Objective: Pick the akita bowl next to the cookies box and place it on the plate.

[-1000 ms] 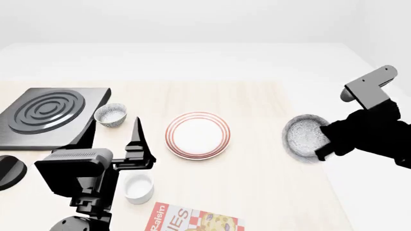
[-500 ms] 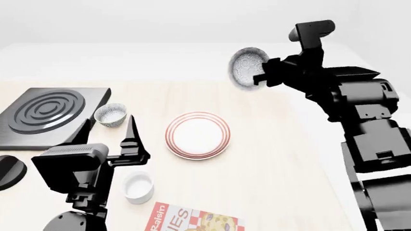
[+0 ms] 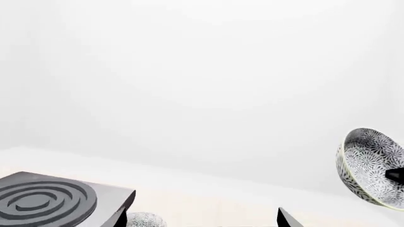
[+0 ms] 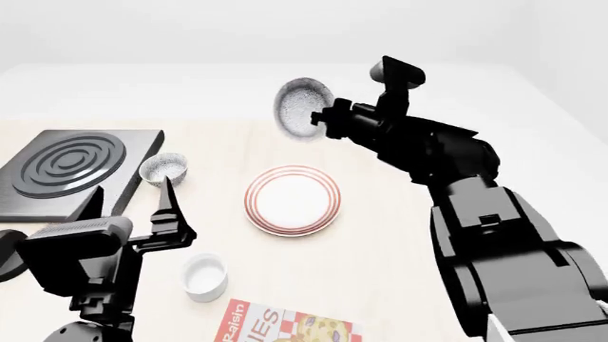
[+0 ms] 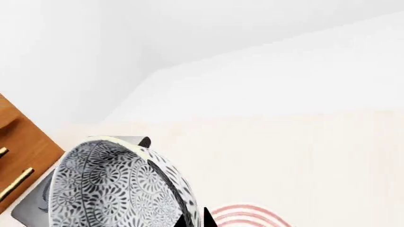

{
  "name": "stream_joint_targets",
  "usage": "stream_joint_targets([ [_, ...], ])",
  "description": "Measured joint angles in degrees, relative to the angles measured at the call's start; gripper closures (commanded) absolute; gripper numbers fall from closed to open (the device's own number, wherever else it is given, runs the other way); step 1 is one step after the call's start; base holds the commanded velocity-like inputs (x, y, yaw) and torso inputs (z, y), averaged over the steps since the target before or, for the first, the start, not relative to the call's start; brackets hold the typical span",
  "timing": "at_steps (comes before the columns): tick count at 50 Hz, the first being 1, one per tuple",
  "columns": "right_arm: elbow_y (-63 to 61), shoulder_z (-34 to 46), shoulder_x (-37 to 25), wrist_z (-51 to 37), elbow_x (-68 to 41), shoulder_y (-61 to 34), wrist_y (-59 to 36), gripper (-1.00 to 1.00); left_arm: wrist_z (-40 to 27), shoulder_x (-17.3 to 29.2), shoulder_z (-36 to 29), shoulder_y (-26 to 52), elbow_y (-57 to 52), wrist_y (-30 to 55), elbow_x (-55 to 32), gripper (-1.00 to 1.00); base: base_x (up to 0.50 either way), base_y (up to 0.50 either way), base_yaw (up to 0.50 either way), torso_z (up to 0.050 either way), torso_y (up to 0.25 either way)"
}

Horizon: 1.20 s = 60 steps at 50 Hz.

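The akita bowl [image 4: 302,107], white with a dark speckled pattern, hangs tipped on its side in the air beyond the plate's far side. My right gripper [image 4: 324,118] is shut on its rim. In the right wrist view the bowl [image 5: 117,184] fills the lower left, its rim pinched between my gripper's [image 5: 197,220] dark fingertips. The red-ringed plate [image 4: 292,200] lies bare at the table's middle, and its rim [image 5: 249,215] shows past the bowl. The cookies box [image 4: 285,324] lies at the near edge. My left gripper [image 4: 131,208] stands open and holds nothing, its fingertips [image 3: 284,219] wide apart.
A second speckled bowl [image 4: 164,169] sits beside the black stove burner [image 4: 71,167] at the left. A plain white cup [image 4: 205,276] stands near the cookies box. A brown cabinet [image 5: 19,156] shows at the edge of the right wrist view.
My right arm has carried the bowl from the table's right edge up and leftward, to above the plate's far side. The left arm has sunk a little toward the left.
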<state>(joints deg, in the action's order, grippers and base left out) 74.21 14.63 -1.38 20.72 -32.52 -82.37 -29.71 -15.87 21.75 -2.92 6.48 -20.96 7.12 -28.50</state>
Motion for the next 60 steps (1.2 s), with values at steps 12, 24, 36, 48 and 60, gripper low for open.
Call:
stream_joint_targets([
  [12, 0.79, 3.31, 0.94, -3.04, -15.56, 0.9, -3.6, 1.0, -1.2, 0.39, 1.12, -1.61, -0.31, 0.12, -0.34, -1.0, 0.0, 0.0, 0.0, 0.0, 0.001],
  [24, 0.79, -3.82, 1.23, -5.65, -18.59, 2.23, -10.74, 1.0, -2.66, 0.3, 2.12, -1.5, 0.56, 1.44, -1.58, -1.0, 0.0, 0.0, 0.0, 0.0, 0.0],
  [36, 0.79, -12.94, 1.33, -7.81, -15.33, 2.86, -14.77, 1.0, -3.45, -0.12, 3.36, -2.42, 0.7, 0.72, -2.45, -1.0, 0.0, 0.0, 0.0, 0.0, -0.206],
  [48, 0.79, -18.88, 1.33, -8.6, -9.28, 2.66, -15.42, 1.0, -4.09, -0.35, 3.69, -3.18, 0.55, 0.19, -2.43, -1.0, 0.0, 0.0, 0.0, 0.0, -0.239],
  [60, 0.79, -18.62, 1.32, -9.03, -8.03, 2.37, -15.01, 1.0, -3.9, -0.46, 3.98, -3.65, 0.55, -0.18, -3.49, -1.0, 0.0, 0.0, 0.0, 0.0, -0.009],
])
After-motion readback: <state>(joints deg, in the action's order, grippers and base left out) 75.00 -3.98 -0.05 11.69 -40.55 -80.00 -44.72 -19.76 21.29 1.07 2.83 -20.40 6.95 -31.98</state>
